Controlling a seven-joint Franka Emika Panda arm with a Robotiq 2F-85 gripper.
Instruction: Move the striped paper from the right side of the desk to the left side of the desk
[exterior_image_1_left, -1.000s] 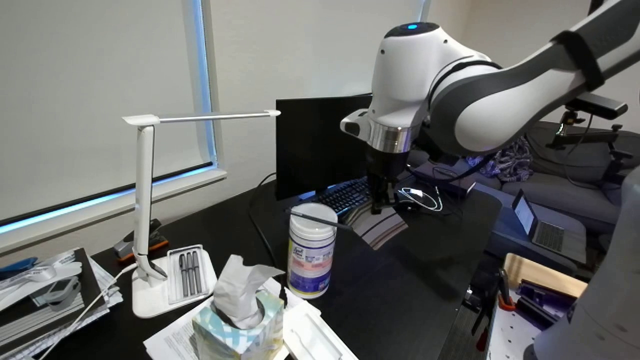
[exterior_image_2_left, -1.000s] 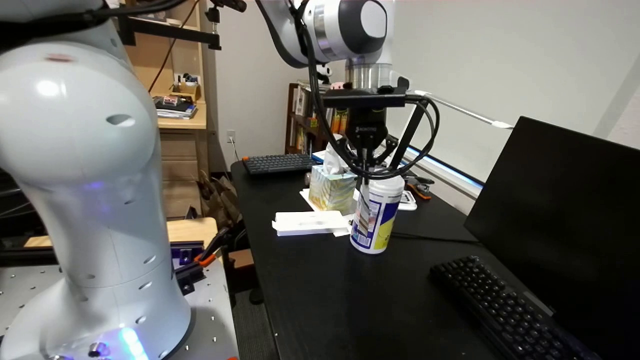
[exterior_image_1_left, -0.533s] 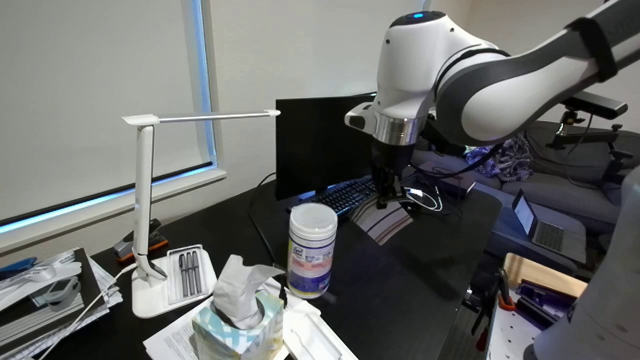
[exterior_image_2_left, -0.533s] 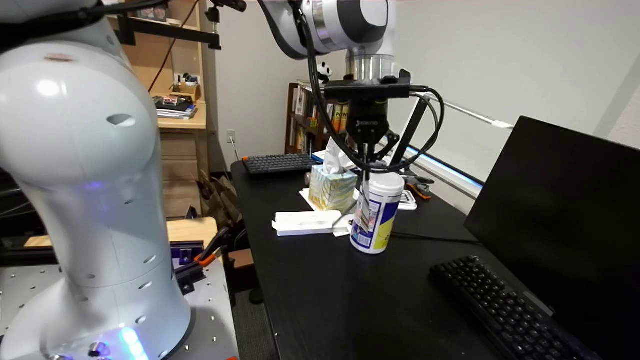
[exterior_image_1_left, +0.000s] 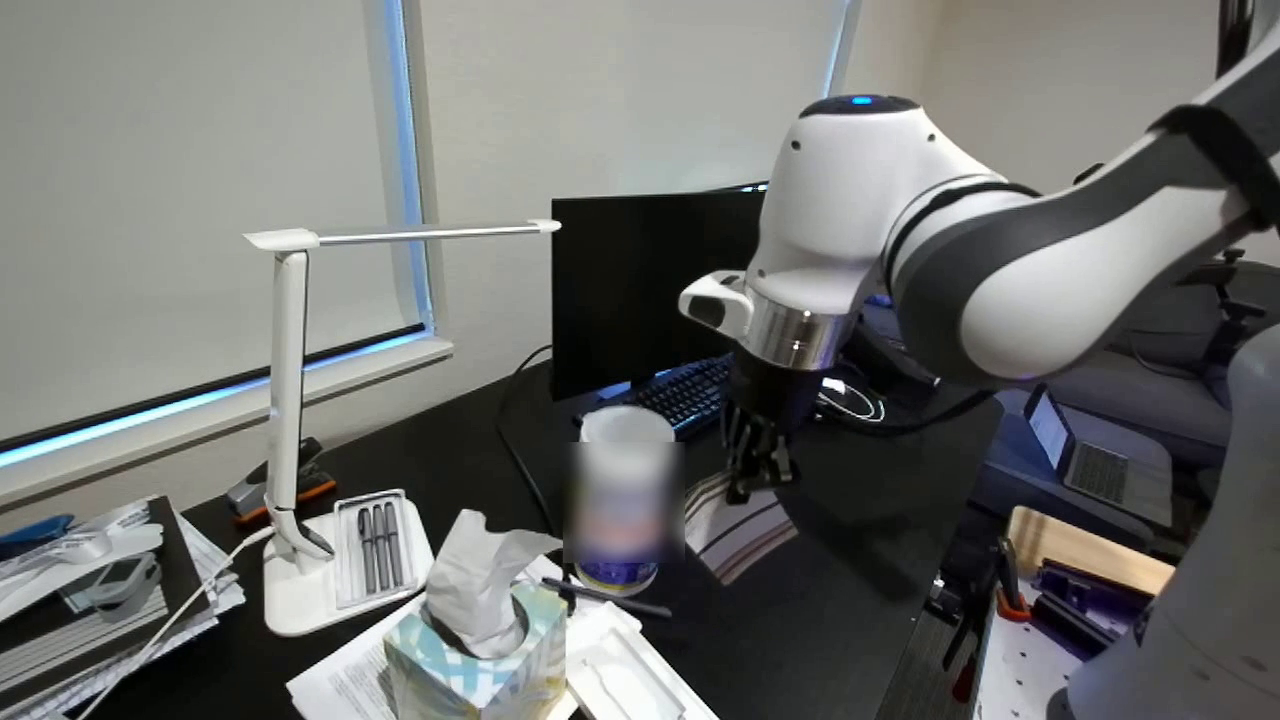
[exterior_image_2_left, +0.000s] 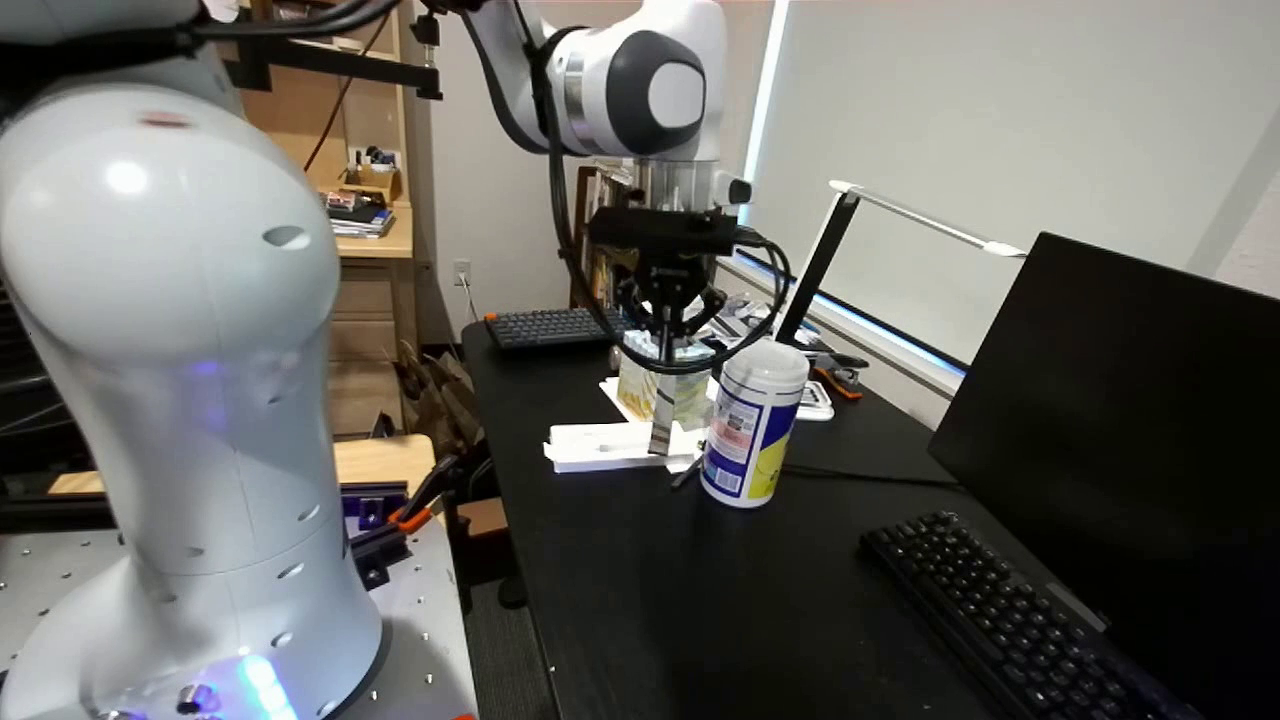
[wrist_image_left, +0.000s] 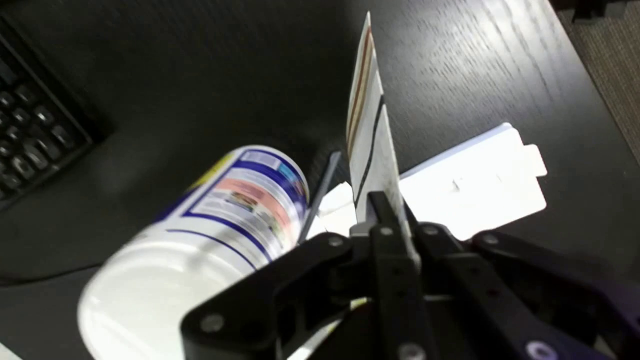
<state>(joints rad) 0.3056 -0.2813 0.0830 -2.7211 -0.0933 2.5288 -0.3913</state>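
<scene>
while pinched, striped paper (wrist_image_left: 369, 145) points downward

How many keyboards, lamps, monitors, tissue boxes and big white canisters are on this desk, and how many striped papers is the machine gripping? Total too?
Keyboards: 2
Lamp: 1
Monitor: 1
Tissue box: 1
White canister: 1
Striped paper in the pincer: 1
Total: 7

Bluish light (exterior_image_1_left: 404, 150) edges the blind (exterior_image_1_left: 200, 190) beside a pale wall (exterior_image_1_left: 485, 150).

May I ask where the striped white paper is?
The striped white paper is pinched in the black gripper, right of the white cylindrical canister in the wrist view.
</scene>
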